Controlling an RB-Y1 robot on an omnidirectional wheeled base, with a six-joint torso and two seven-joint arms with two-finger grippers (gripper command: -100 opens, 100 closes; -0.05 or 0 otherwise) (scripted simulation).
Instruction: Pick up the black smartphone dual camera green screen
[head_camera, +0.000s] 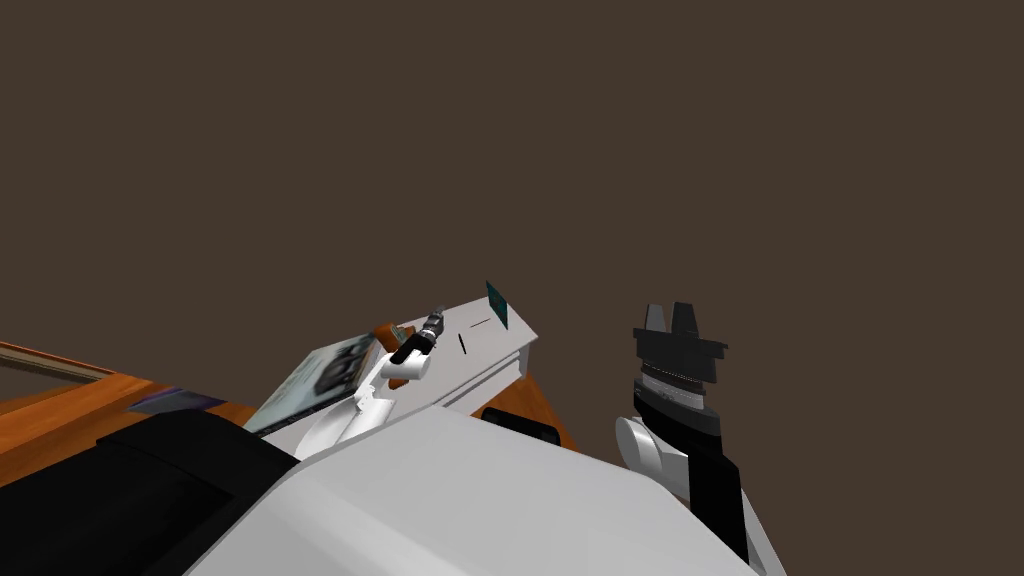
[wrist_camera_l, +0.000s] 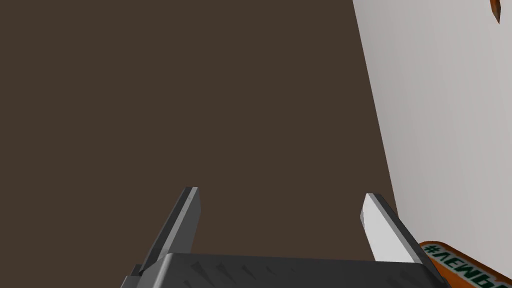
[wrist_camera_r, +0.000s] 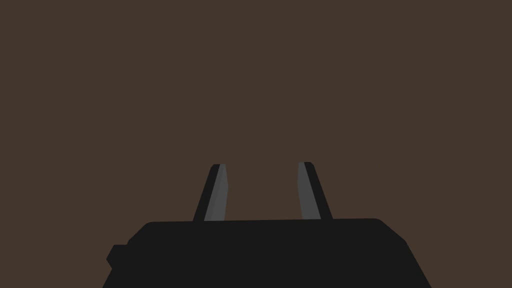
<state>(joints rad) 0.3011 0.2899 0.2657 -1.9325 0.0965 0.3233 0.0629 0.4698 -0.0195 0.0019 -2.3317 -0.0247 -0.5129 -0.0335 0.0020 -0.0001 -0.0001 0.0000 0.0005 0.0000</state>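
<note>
The smartphone is a small dark slab lying on a white table top, nearer than the teal panel at the far corner. My left gripper hovers over that top, a short way from the phone on the far-left side. In the left wrist view my left gripper is open and holds nothing, with the white table surface beside one finger. My right gripper hangs off the table's right side over the brown floor. The right gripper has its fingers apart with nothing between them.
A printed magazine lies on the table's near-left part, with an orange-brown object beside my left arm. An orange item with green lettering sits close to my left gripper. A thin brown pencil lies on the top. Orange wood is at left.
</note>
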